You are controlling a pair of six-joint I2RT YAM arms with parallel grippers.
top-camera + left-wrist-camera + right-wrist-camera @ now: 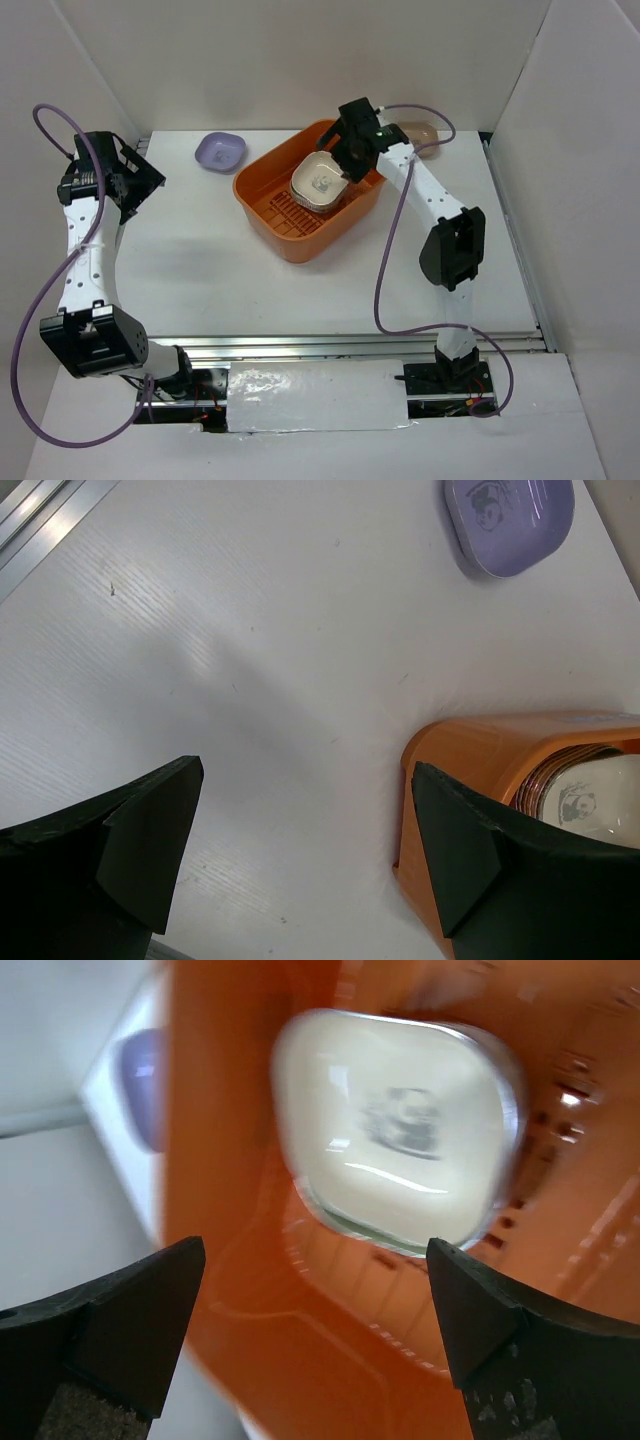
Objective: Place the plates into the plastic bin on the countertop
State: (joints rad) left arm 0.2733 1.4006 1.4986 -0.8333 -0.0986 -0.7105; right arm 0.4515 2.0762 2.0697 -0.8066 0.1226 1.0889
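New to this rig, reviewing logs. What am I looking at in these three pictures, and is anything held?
Two robot arms are bolted at the near edge of a white table, each ending in a two-finger gripper. The overhead picture comes from a fixed camera above and behind them. The other two come from cameras on the wrists, so the dark wedges at the bottom are each arm's own fingers.

On the table sits an orange bin with a stack of plates inside, a cream one on top. A purple plate lies to the bin's left, and a brown one peeks out behind the right arm.

The right gripper hangs open over the stack. The left gripper is open over bare table. Neither holds anything.
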